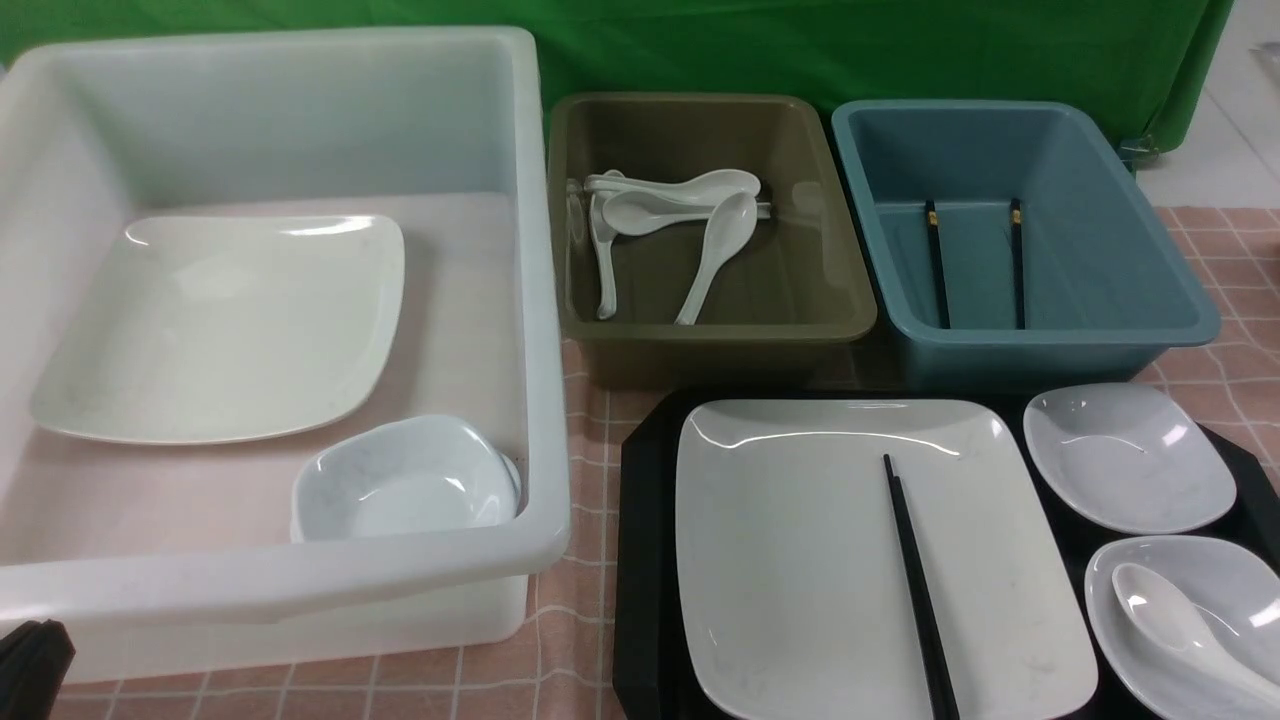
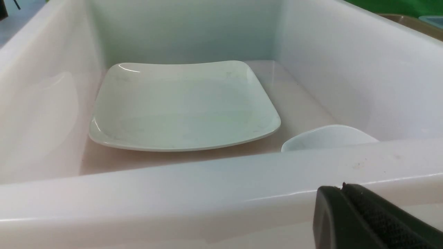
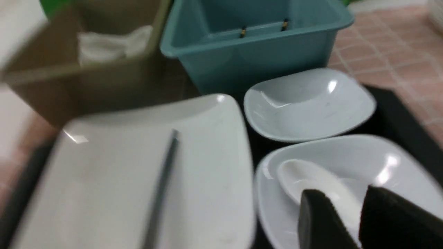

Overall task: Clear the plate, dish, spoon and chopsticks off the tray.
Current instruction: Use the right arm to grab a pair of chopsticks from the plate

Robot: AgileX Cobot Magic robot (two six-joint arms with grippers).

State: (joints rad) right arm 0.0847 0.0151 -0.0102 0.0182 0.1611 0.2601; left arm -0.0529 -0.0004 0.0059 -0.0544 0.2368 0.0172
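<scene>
The black tray (image 1: pixel 645 560) at the front right holds the large white plate (image 1: pixel 800 540), with the black chopsticks (image 1: pixel 915 580) lying on it. To the plate's right are two white dishes, a far one (image 1: pixel 1125 455) and a near one (image 1: pixel 1230 590). The white spoon (image 1: pixel 1165 610) lies in the near dish. In the right wrist view my right gripper (image 3: pixel 339 193) is open well above the table, short of that dish (image 3: pixel 346 152), with nothing between its fingers. It is out of the front view. My left gripper (image 2: pixel 342 188) is shut and empty outside the white bin's near wall.
A big white bin (image 1: pixel 540 300) at the left holds a twin plate (image 1: pixel 230 330) and a small dish (image 1: pixel 400 490). Behind the tray stand an olive tub (image 1: pixel 715 330) with several spoons (image 1: pixel 680 200) and a blue tub (image 1: pixel 1050 335) with chopsticks (image 1: pixel 935 260).
</scene>
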